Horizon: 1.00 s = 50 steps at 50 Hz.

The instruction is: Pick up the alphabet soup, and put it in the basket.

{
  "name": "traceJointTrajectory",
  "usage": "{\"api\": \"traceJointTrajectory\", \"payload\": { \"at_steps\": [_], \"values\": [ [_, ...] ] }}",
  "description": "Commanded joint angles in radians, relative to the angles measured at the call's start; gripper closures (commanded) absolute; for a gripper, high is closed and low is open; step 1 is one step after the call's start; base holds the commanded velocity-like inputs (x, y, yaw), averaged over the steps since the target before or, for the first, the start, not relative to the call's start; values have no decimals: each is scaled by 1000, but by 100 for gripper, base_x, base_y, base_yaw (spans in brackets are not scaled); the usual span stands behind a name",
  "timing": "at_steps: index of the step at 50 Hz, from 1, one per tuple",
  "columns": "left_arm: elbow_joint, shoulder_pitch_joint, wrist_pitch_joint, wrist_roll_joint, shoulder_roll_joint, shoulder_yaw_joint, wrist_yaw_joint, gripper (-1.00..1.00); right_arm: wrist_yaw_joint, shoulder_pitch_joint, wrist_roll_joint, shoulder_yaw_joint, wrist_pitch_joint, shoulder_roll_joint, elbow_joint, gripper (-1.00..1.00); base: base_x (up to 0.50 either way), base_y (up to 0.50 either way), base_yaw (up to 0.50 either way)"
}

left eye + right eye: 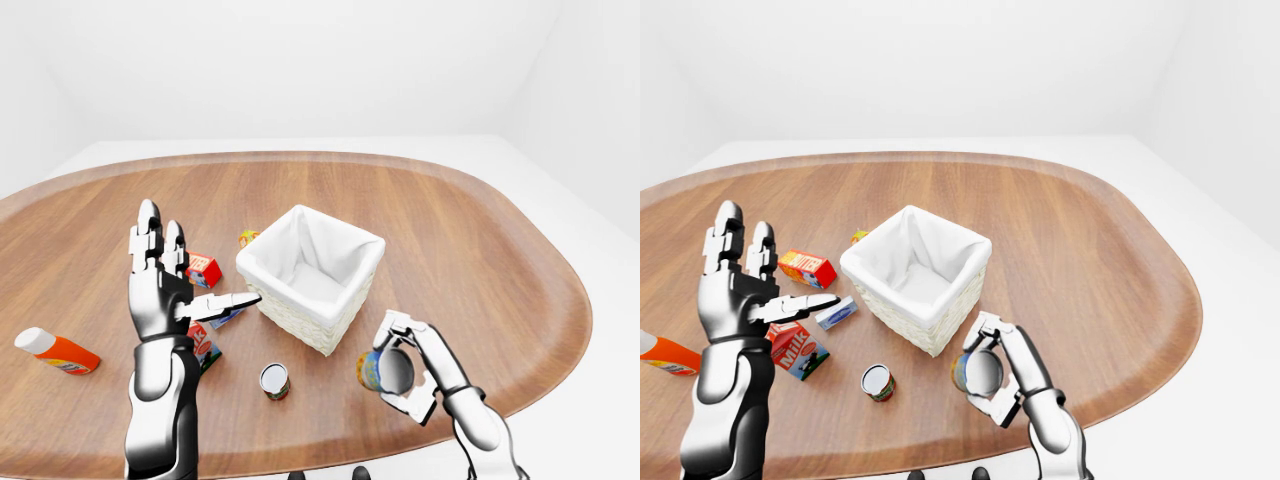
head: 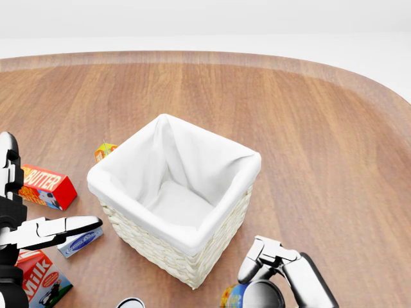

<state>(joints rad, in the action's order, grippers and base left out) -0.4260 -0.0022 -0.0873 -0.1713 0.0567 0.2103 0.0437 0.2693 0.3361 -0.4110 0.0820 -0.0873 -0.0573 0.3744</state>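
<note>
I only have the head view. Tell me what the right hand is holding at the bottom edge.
Observer: The right hand has its fingers closed round the alphabet soup can, lifted off the table, lower right of the basket.
Operator: Report any other can nearby.
Observer: A second can stands on the table, lower left of the basket, untouched.
Operator: Give me the left hand.
Observer: The left hand is raised, open and empty, left of the basket.
Operator: Say what lies beyond my left edge.
Observer: An orange bottle with a white cap lies on its side there.
</note>
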Motion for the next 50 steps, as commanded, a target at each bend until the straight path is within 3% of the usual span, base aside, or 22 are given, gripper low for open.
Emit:
{"api": "traceJointTrajectory", "payload": {
  "at_steps": [1,25,34,50],
  "values": [
    [9,-1,0,2,0,-1,-1,-100,4,19,22,-5,0,4,128,100,0,0,0],
    [17,0,0,8,-1,-7,0,-100,-35,-14,9,-17,0,25,345,100,0,0,0],
    [22,-3,0,11,-1,-10,1,-100,-15,-86,-42,2,0,30,440,100,0,0,0],
    [29,-1,0,16,-4,-14,1,-100,16,-215,-94,27,0,31,430,100,0,0,0]
  ]
}}
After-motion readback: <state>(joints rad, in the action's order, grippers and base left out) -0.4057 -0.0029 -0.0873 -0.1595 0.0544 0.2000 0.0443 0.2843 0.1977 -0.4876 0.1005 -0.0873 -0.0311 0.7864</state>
